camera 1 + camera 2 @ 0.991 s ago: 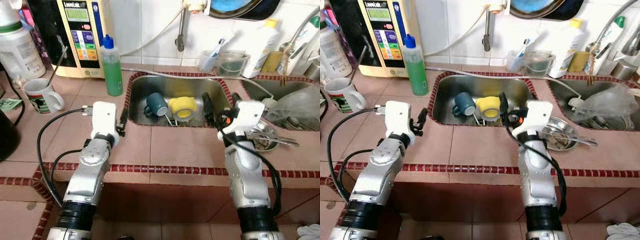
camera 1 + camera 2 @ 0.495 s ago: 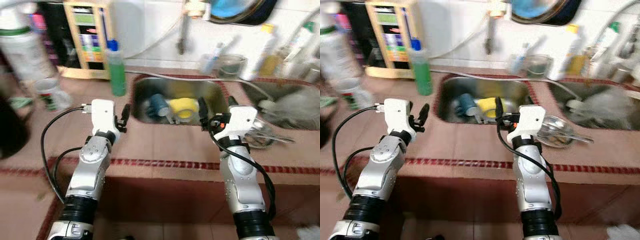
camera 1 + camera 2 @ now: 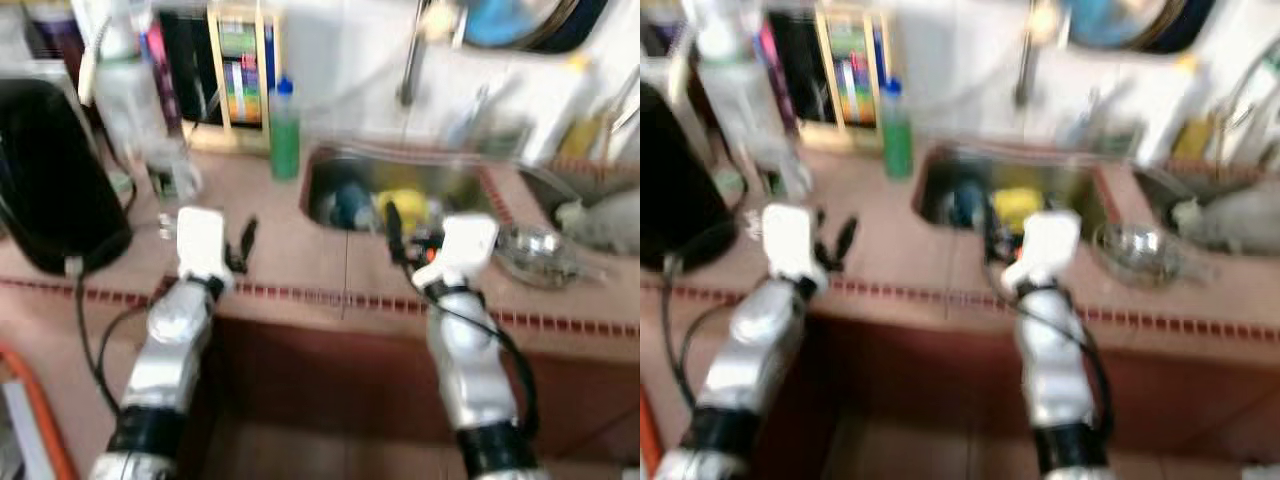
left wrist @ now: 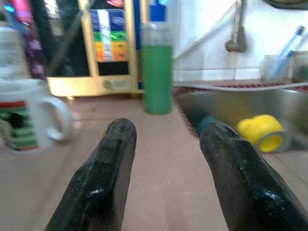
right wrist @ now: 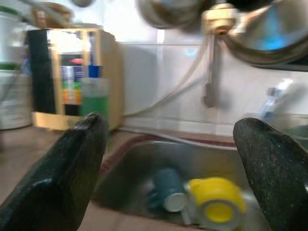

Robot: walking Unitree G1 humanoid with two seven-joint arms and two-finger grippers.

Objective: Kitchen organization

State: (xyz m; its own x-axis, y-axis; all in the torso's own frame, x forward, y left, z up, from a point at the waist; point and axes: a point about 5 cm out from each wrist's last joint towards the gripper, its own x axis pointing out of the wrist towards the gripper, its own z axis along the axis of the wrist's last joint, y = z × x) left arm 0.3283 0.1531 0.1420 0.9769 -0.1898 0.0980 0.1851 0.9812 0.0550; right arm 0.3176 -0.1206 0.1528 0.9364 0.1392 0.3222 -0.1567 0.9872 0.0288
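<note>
A: Stainless steel, that sink [image 5: 139, 166] set into the back of the tiled desk [image 4: 159, 159], and the task's things lie in it: a dark blue mug [image 5: 168, 192] on its side, touching a yellow cup [image 5: 216, 209] beside it.

B: Probably left there for washing. Where are the arms?

A: The right pincer [image 5: 173, 178] hovers at the sink's near rim, fingers spread wide with nothing between them, aimed at the two cups. I'd judge it is lining up a reach.

B: And the left one?

A: The left pincer [image 4: 166, 163] is over the bare desk left of the sink, also parted and empty. A green soap bottle [image 4: 156, 72] stands at the sink's back-left corner, a white mug [image 4: 26, 115] further left.

B: The head views?

A: Blurred, so small details are lost.
</note>
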